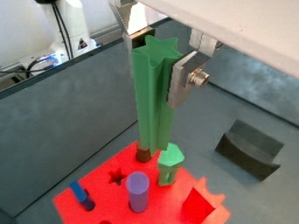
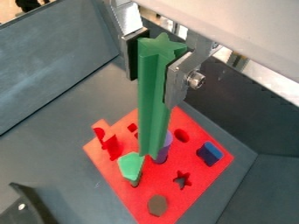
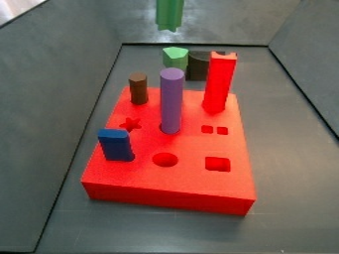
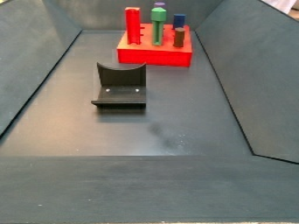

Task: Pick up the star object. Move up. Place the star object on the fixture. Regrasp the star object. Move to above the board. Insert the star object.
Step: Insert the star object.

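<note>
My gripper (image 1: 158, 66) is shut on the top end of the star object (image 1: 152, 105), a long dull-green rod that hangs upright. It also shows in a wrist view (image 2: 152, 105). The rod's lower end hangs above the board (image 1: 111, 197), near the purple cylinder (image 1: 138, 188) and the bright-green piece (image 1: 172, 159). In a side view only the rod's lower end (image 3: 169, 12) shows, high above the board (image 3: 172, 189); the gripper is out of view there. The star hole (image 3: 130, 124) is open. The fixture (image 4: 121, 86) stands on the floor, apart from the board (image 4: 152, 57).
On the board stand a red pillar (image 3: 220, 81), a purple cylinder (image 3: 172, 99), a brown cylinder (image 3: 139, 89), a blue block (image 3: 115, 144) and a bright-green piece (image 3: 175, 58). Round (image 3: 165, 159) and square (image 3: 217, 164) holes are open. Grey walls ring the floor.
</note>
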